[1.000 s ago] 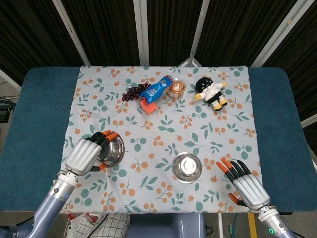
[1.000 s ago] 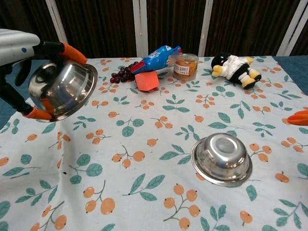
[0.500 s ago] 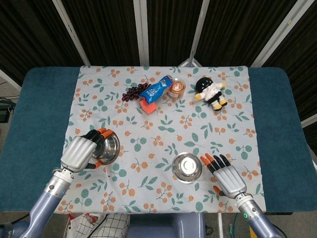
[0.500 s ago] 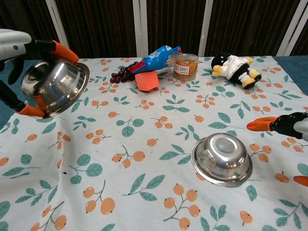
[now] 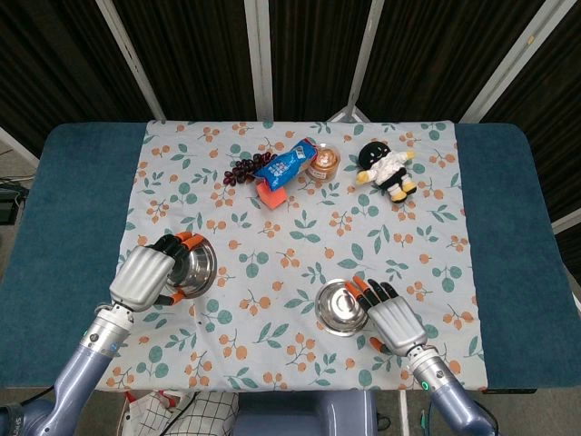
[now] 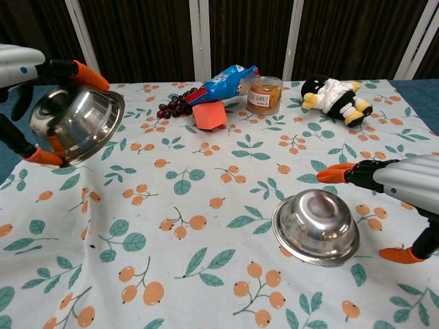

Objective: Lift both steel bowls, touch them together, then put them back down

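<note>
Left hand (image 6: 27,103) grips the raised bowl (image 6: 77,123); spread, empty right hand (image 5: 392,318) may nudge the inverted bowl (image 5: 341,307) toward nine o'clock.
</note>
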Robot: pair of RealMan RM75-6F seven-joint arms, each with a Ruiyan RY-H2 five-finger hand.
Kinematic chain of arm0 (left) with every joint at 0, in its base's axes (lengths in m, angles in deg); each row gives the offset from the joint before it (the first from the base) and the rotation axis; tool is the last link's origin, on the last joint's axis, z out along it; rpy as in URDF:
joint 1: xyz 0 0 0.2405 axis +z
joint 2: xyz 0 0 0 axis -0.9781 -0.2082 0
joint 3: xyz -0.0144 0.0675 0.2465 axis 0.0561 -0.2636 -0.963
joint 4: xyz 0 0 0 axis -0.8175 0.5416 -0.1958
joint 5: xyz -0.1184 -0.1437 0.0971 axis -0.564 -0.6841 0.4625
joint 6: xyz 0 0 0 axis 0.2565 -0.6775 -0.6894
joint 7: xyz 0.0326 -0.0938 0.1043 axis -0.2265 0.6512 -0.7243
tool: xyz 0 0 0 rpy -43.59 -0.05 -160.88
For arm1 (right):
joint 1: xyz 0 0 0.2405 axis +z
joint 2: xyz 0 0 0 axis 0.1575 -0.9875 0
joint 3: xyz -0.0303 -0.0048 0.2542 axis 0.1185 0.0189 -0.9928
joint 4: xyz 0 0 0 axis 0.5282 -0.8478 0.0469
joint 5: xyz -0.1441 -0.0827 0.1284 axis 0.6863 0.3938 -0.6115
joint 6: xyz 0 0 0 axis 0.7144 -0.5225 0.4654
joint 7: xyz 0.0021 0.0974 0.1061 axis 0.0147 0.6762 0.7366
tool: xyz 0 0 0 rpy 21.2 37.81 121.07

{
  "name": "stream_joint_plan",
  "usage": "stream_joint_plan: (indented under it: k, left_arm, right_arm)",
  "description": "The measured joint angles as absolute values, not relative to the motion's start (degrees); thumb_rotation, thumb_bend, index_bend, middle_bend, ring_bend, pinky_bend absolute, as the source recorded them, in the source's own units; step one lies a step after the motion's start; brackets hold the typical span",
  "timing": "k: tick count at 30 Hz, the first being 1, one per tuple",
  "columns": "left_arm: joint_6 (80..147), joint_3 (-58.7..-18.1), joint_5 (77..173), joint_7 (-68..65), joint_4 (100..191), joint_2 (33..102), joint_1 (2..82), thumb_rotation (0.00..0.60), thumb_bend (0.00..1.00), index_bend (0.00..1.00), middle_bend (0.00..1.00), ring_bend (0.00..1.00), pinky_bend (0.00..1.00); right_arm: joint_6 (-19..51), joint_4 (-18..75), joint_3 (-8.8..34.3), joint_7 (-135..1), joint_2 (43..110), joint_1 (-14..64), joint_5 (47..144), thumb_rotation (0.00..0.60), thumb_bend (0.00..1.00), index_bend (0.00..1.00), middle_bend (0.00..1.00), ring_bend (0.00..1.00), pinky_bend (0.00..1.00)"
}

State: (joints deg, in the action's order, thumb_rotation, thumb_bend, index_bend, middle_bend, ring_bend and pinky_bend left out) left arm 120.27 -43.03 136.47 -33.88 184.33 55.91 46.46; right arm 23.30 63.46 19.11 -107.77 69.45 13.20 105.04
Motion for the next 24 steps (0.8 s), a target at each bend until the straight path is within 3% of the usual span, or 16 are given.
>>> stream_joint_plan:
  k: [14, 24]
  left_arm:
    - [120.5, -42.3, 137.0, -29.4, 183.1, 52.8, 47.7, 0.600, 0.32, 0.37, 0.52, 0.44, 0.60]
    - [120.1, -41.9, 136.3, -27.6, 181.6, 51.7, 48.6, 0.600, 0.32, 0.37, 0.52, 0.44, 0.60]
  right_arm:
    - [21.8, 63.6, 18.1, -119.4, 76.9, 18.9, 93.8, 0.600, 0.29, 0.00, 0.00, 0.00, 0.14]
    - [20.0, 62.3, 18.1, -123.5, 78.3, 22.8, 86.9, 0.600, 0.29, 0.00, 0.00, 0.00, 0.14]
